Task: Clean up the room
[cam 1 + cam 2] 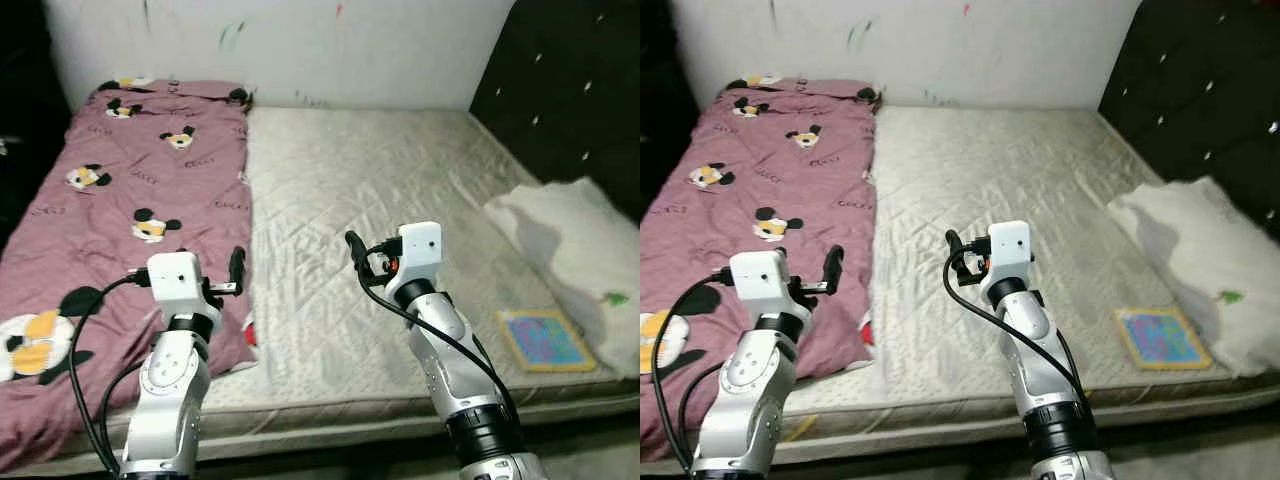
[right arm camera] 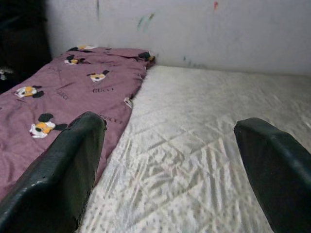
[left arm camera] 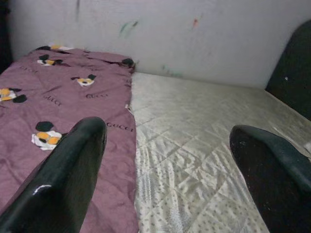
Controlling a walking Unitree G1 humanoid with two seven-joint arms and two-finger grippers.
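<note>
both arms are raised over the near edge of the mattress (image 1: 380, 170), probably so the wrist cameras can look along the bed before any grasp. the left gripper (image 3: 165, 165) has its fingers spread wide and empty, above the border where the purple sheet (image 1: 130, 200) meets the bare mattress, with the sheet under it and to its left. the right gripper (image 2: 170, 165) is also spread and empty; the book (image 1: 545, 340) and white pillow (image 1: 570, 240) lie well to its right, not yet approached.
</note>
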